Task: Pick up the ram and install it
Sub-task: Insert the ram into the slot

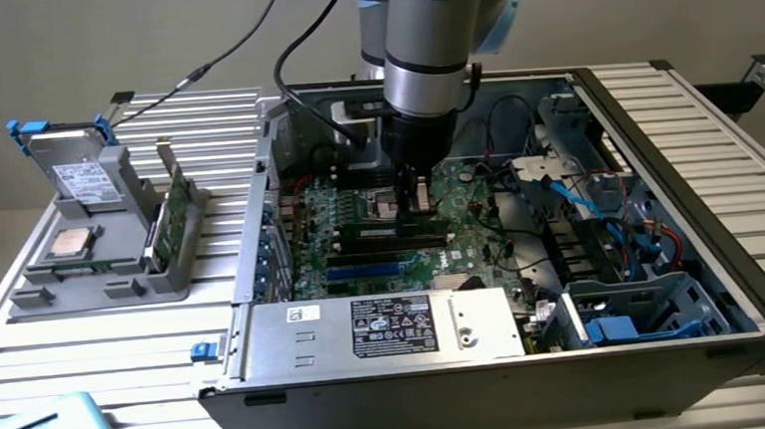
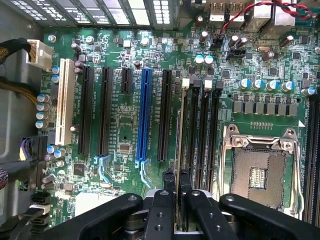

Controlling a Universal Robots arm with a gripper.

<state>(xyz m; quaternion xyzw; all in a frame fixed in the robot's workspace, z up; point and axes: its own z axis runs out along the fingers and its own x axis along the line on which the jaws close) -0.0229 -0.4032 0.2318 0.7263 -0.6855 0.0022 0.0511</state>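
- One table (image 1: 84, 342) of silver aluminium slats is seen carrying everything.
- One open black-and-grey computer case (image 1: 500, 397) is laid on its side on the table, with its inside turned upward.
- One grey and pale-blue robot arm (image 1: 431, 32) is lowered into the case from above.
- One silver boxy power supply (image 1: 363, 330) with a black label is seated along the case's near wall in the exterior view.
- One green motherboard (image 2: 120, 115) is laid flat on the case floor.
- One grey plastic holder (image 1: 94, 277) is set on the table at the exterior view's left, well apart from the arm. One silver boxy drive (image 1: 82, 183) with a white label is propped upright in it. One square silver processor chip (image 1: 72, 243) is laid flat, and a second green stick (image 1: 176, 212) is set on edge.
- Six expansion slots are counted on the motherboard: one white slot (image 2: 65, 100), one blue slot (image 2: 145, 115), three long black slots (image 2: 87, 110) and one short black slot (image 2: 126, 81).
- Four black memory slots (image 2: 205, 135) are laid side by side just beside one empty, silver-framed processor socket (image 2: 260, 172).
- The ram (image 2: 178, 130), a thin, long circuit-board stick, is seen edge-on in the wrist view. It is lined along the memory slot farthest from the socket; whether it is seated cannot be told.
- One black tool (image 2: 176, 182) is closed narrowly on the ram, with one of its two fingers (image 2: 169, 192) on each face.
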